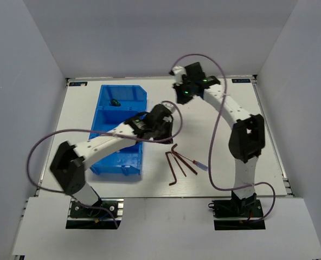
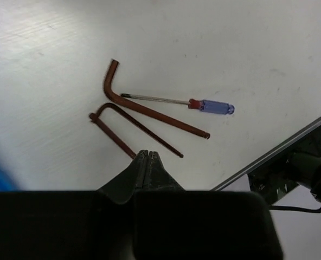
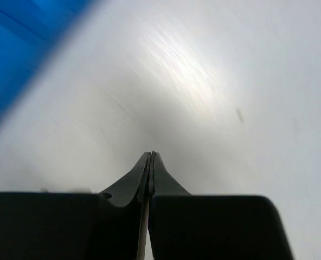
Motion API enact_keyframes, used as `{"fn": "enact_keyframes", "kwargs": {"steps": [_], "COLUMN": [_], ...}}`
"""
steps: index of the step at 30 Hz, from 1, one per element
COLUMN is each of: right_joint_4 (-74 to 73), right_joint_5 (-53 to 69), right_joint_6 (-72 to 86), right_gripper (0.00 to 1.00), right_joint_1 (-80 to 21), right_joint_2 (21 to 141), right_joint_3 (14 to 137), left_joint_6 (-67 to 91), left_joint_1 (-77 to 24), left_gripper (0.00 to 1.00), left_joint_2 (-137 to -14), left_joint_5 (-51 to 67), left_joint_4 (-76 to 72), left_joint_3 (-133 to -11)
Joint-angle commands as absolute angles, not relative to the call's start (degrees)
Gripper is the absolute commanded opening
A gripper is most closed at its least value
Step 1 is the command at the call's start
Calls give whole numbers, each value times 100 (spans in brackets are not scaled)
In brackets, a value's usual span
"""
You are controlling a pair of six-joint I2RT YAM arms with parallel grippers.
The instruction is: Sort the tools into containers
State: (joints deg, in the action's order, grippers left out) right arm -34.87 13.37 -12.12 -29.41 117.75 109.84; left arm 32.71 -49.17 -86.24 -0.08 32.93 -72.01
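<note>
Bin [image 1: 122, 88], blue and divided, holds one small dark tool [image 1: 115, 102] in its far compartment; the left arm hides the nearer ones. Right of the bin, dark hex keys [image 2: 149, 111] and a red-and-blue screwdriver [image 2: 212, 106] lie together on the white table [image 1: 79, 124], with open room around them. The left gripper [image 2: 148, 154], pinched closed and empty, hovers between bin and keys. The right gripper [image 3: 151, 157], also closed on nothing, is off the bin's far right corner. Grey walls enclose the table.

You see a matt white worktop [image 2: 247, 43] with a faint sheen, a glossy blue plastic bin [image 1: 129, 89], dull brown metal hex keys [image 2: 155, 115], and a screwdriver [image 2: 177, 101] with a shiny metal shaft and a translucent plastic handle.
</note>
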Motion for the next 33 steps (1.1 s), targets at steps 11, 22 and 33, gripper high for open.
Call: {"fn": "enact_keyframes", "kwargs": {"steps": [11, 22, 33], "right_joint_4": [-4623, -5062, -5511], "right_joint_5": [1563, 3005, 3577], "right_joint_6": [-1230, -1942, -2057], "right_gripper": [56, 59, 59], "right_joint_1": [-327, 939, 1467], "right_joint_2": [9204, 8605, 8508], "right_joint_3": [7499, 7032, 7058], "left_joint_6": [2361, -1625, -2030], "left_joint_1": [-5801, -6021, -6126], "left_gripper": [49, 49, 49], "left_joint_2": [-11750, -12480, -12753], "left_joint_5": [2106, 2067, 1318], "left_joint_4": [4008, 5019, 4351], "left_joint_3": [-10819, -10827, -10679]}}
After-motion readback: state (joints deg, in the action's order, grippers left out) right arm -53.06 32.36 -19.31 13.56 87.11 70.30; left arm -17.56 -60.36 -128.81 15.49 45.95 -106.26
